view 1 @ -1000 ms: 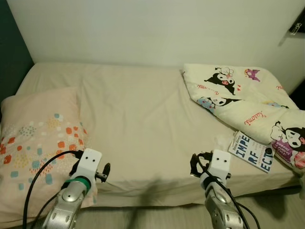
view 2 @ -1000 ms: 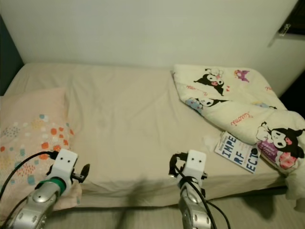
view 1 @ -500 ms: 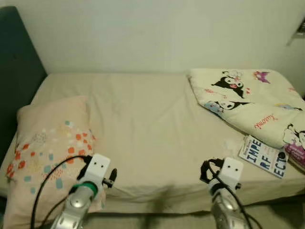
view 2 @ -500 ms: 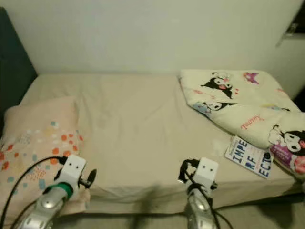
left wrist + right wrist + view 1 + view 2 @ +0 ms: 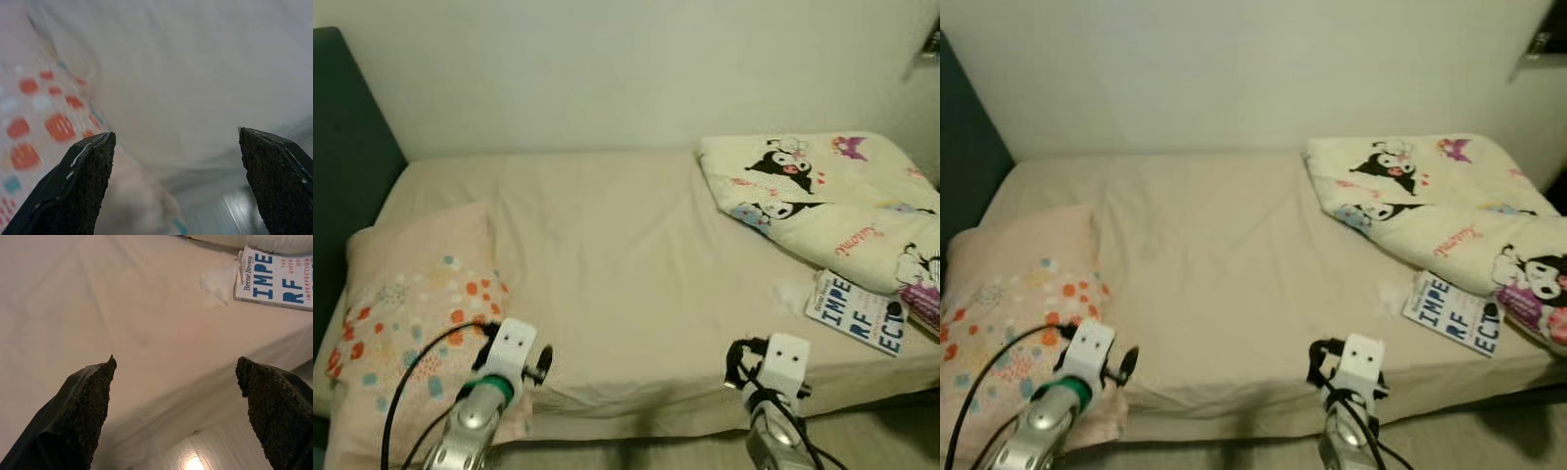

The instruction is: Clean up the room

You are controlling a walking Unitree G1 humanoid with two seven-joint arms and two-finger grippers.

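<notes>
A beige bed (image 5: 607, 255) lies before me. A peach pillow (image 5: 411, 313) with orange and teal dots rests at its left end. On the right end a cream cartoon-print blanket (image 5: 822, 196) lies bunched. Beside it is a white book (image 5: 857, 311) with blue letters, and a crumpled white tissue (image 5: 790, 292) next to it. My left gripper (image 5: 176, 161) hangs open over the pillow's edge at the bed's front. My right gripper (image 5: 176, 391) is open above the sheet near the front edge, short of the book (image 5: 276, 279) and the tissue (image 5: 217, 281).
A dark teal headboard (image 5: 347, 147) stands at the left end of the bed. A pale wall (image 5: 607, 69) runs behind it. A strip of light floor (image 5: 871, 441) shows below the bed's front edge.
The whole view has shifted, bringing the headboard in at the left, so the camera moved. Both arms keep their pose and both grippers stay open.
</notes>
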